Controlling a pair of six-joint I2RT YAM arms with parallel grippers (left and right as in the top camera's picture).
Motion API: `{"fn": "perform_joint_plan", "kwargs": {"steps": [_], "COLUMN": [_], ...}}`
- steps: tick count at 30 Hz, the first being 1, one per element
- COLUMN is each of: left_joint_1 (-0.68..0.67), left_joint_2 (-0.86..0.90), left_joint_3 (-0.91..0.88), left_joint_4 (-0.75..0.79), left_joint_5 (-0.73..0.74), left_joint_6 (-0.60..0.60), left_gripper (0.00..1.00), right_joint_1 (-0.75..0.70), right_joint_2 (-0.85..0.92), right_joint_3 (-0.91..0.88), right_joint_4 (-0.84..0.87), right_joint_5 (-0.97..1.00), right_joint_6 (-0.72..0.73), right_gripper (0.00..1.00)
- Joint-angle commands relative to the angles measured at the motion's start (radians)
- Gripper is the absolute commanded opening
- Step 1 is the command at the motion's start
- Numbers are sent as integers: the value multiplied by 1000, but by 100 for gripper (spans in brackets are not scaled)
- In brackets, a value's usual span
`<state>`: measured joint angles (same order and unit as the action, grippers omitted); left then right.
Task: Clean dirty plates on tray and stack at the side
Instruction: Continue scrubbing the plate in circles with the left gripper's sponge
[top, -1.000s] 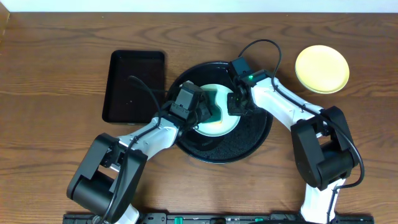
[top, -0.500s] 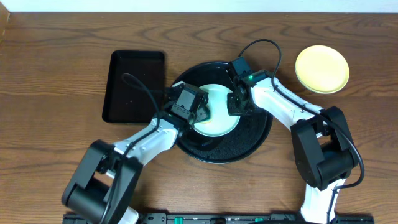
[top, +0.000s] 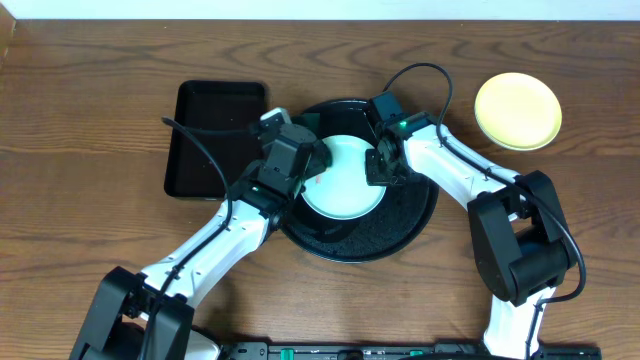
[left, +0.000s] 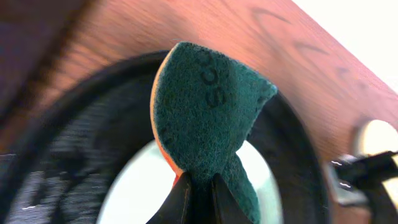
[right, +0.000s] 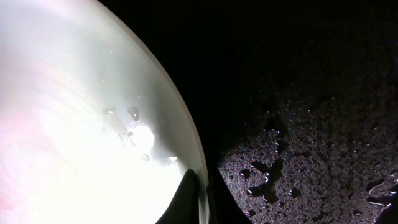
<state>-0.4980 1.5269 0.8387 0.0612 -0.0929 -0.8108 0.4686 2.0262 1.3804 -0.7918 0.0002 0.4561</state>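
L gripper (left: 199, 194) clamped on green sponge (left: 208, 106) above tray (top: 405, 225), R gripper (right: 199, 190) pinching rim of 1 mint plate (top: 345, 180) at tray centre, 1 yellow plate (top: 517, 110) on tabletop (top: 100, 80), well apart

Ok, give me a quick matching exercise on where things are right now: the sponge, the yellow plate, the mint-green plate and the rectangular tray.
Things:
1. sponge
2. yellow plate
3. mint-green plate
4. rectangular tray

Places:
A. on bare wood at the far right
B. in the round black tray
C. pinched in the left gripper
D. beside the round tray, on its left

Pairs: 1-C, 2-A, 3-B, 4-D
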Motion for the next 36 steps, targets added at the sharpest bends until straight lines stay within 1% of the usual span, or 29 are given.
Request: {"fn": "perform_joint_plan", "kwargs": {"steps": [1, 7, 13, 16, 19, 26, 30, 36], "left_joint_1": [-7, -10, -10, -9, -8, -8, -8, -8], "left_joint_2": [28, 132, 275, 322, 348, 333, 285, 161], "left_joint_3": [-10, -10, -10, -10, -10, -10, -10, -10], "left_joint_4": [28, 65, 180, 183, 151, 40, -42, -175], "left_joint_5": [101, 113, 214, 204, 148, 18, -91, -273], "left_joint_6": [8, -43, -44, -39, -39, -35, -16, -4], "left_gripper": [8, 7, 8, 7, 7, 7, 8, 8], "right_joint_1": [-2, -2, -2, -2, -3, -3, -3, -4], "right_joint_2": [34, 34, 34, 34, 34, 34, 34, 34], "right_joint_3": [-8, -8, -8, -8, -8, -8, -8, -8], "right_joint_4": [-12, -13, -12, -12, -13, -13, -13, -14], "right_joint_5": [29, 29, 29, 29, 29, 29, 30, 29], "right_joint_6": [-8, -8, -8, -8, -9, -9, -9, -9], "right_gripper": [1, 1, 1, 1, 1, 1, 1, 1]}}
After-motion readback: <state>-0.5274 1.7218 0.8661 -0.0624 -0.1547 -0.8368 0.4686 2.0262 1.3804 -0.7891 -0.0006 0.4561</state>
